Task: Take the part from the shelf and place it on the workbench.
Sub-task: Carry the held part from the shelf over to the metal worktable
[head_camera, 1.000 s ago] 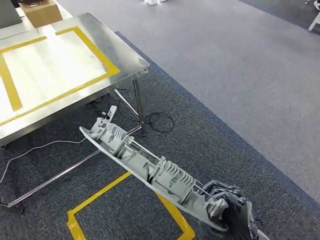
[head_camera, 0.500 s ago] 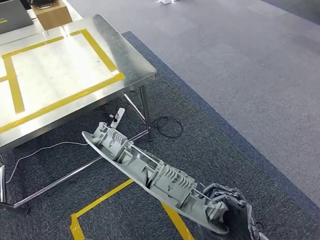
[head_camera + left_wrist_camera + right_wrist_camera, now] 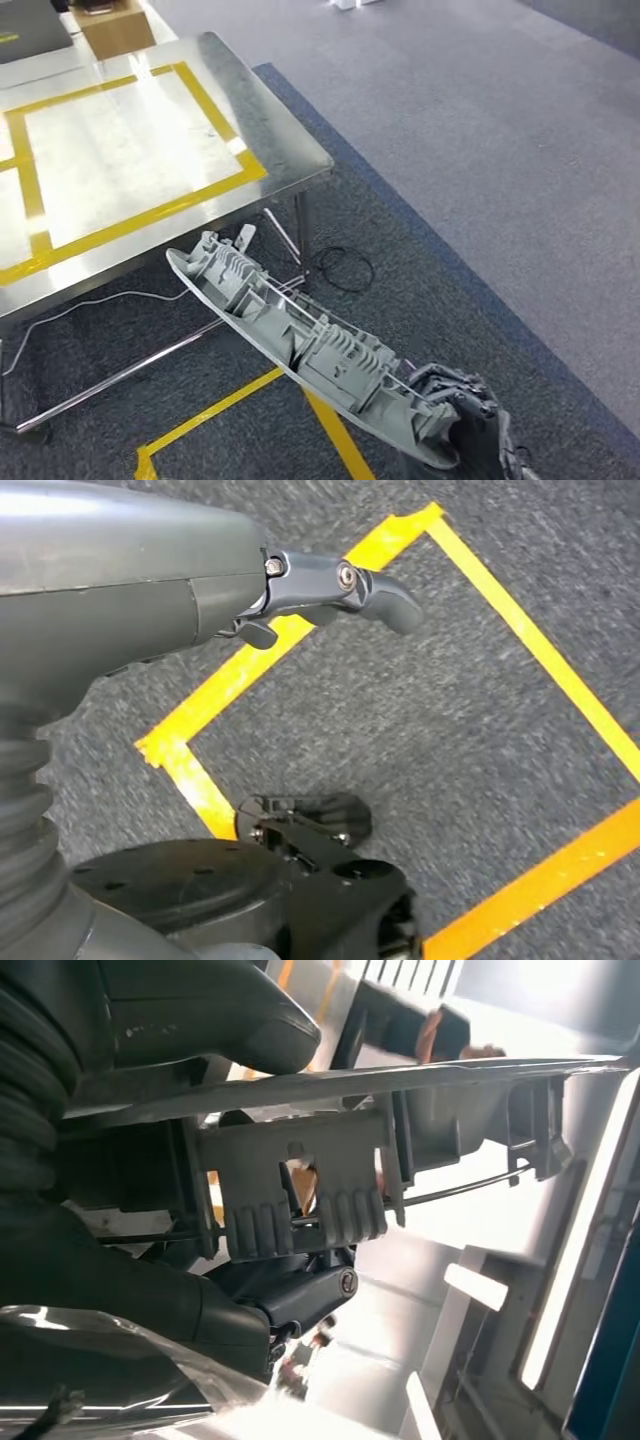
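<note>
The right hand (image 3: pixel 462 428) grips the long grey part (image 3: pixel 302 345) at one end, its length pointing toward ten o'clock at the workbench (image 3: pixel 294 150), while the left hand (image 3: pixel 332 585) hangs with fingers apart, holding nothing.

Cardboard box (image 3: pixel 113 28): lay at the far edge of the steel table. Power strip (image 3: pixel 244 237): lay on the dark carpet under the table's near corner, a white cable (image 3: pixel 98 300) running from it. Black coiled cable (image 3: pixel 346 268): lay beside the table leg. Yellow floor tape (image 3: pixel 219 410): marked a square on the carpet before the table.
</note>
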